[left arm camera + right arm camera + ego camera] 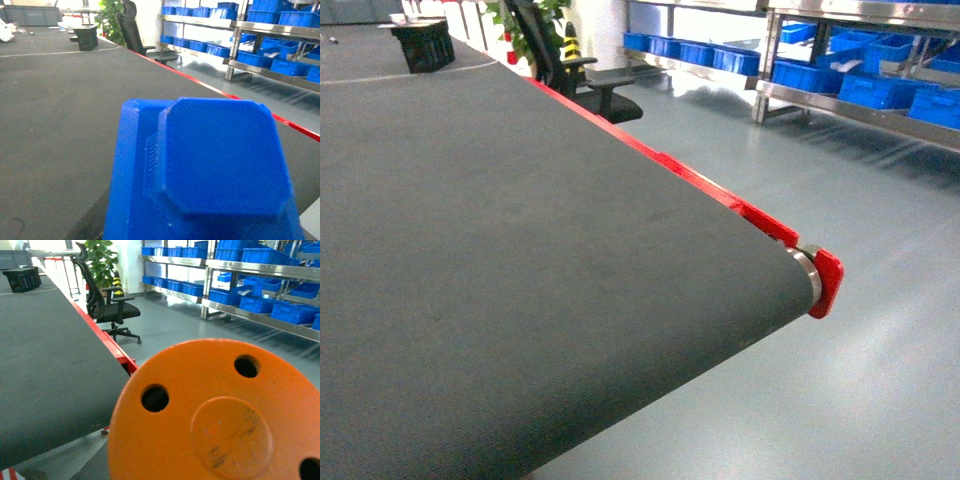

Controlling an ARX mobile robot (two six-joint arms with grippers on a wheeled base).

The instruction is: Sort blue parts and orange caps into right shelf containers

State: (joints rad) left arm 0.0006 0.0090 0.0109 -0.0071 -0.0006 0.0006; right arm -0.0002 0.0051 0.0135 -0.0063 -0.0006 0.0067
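Blue part point(210, 165) fills the left wrist view above the dark bench point(60, 110); an orange cap point(220, 415) fills the right wrist view beside the bench's red edge point(107, 347). The head view shows neither, only bench and distant blue crates point(880, 90). No claw is visible, but each gripper is probably holding its part.

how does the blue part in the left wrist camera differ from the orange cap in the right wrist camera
The blue part is angular, a raised octagonal face on a boxy base; the orange cap is round. The blue part's face is solid with fine ridges at its side; the orange cap has small round holes and a circular centre disc. Both are plastic, fill the near foreground, and hide the grippers.
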